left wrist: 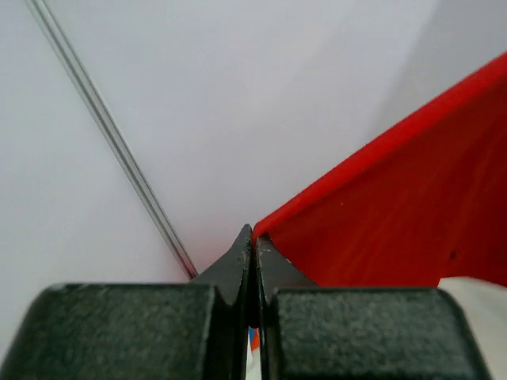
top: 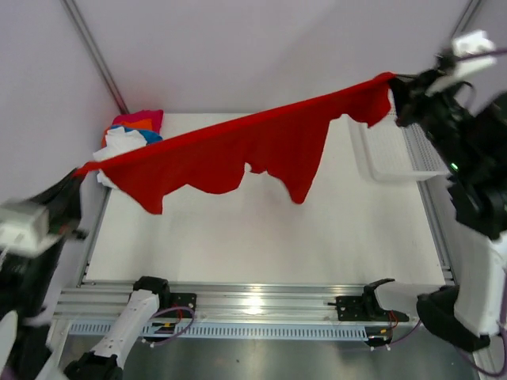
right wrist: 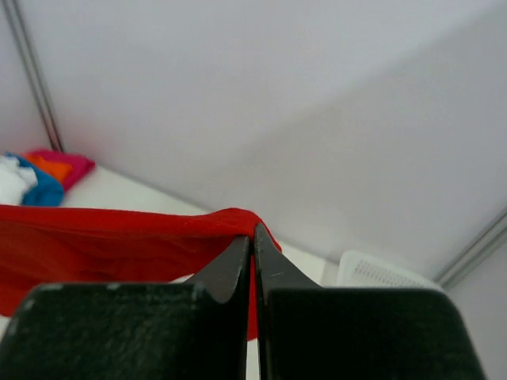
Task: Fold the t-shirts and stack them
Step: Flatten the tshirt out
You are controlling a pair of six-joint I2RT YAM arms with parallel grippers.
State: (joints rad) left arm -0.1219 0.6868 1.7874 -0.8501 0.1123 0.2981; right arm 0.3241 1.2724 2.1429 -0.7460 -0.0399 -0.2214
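A large red t-shirt [top: 245, 150] hangs stretched in the air above the table, its top edge running from low left to high right. My left gripper [top: 81, 169] is shut on its left corner, and in the left wrist view the red t-shirt [left wrist: 412, 206] spreads away from the closed left gripper [left wrist: 253, 234]. My right gripper [top: 394, 81] is shut on the right corner; the red t-shirt [right wrist: 119, 237] drapes left of that gripper [right wrist: 253, 231]. A pile of white, blue, orange and pink t-shirts [top: 131, 134] lies at the table's back left corner.
A white mesh basket [top: 396, 146] stands at the table's right side, below the right arm, and the basket [right wrist: 380, 273] also shows in the right wrist view. A metal frame post [top: 95, 55] rises at the back left. The white table [top: 261, 237] lies beneath the hanging shirt.
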